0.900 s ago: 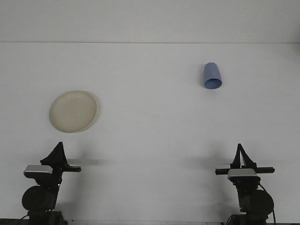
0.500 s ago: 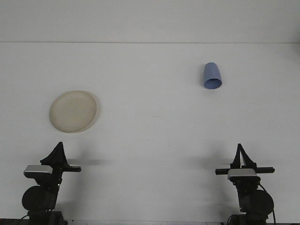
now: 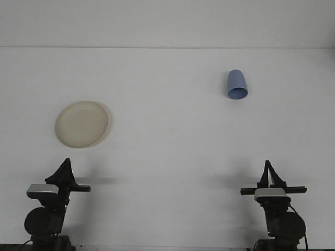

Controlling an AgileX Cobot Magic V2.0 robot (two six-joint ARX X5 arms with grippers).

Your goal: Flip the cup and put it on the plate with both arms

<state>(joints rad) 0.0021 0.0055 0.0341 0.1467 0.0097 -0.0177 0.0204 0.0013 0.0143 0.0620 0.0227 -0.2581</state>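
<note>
Both grippers parked at the near table edge, neither holding anything: left gripper (image 3: 65, 166) at bottom left, fingers pointing up and pressed together into one dark wedge, so it reads as closed; right gripper (image 3: 268, 168) at bottom right, fingers also meeting in a narrow upright point, closed too. Each sits on top of its folded arm, with a grey wrist block and a short dark crossbar just below the fingers. White table (image 3: 167, 151) fills most of the view, back edge running straight across near the top with a pale wall behind. Cream round plate (image 3: 81, 124) lies flat on the left half, up-table from the left gripper and apart from it, nothing on it. Blue cup (image 3: 236, 84) is on the right half, farther back, lying tipped on its side with the open mouth facing the camera and slightly right. Cup and plate are well apart; cup is well apart from both grippers.
</note>
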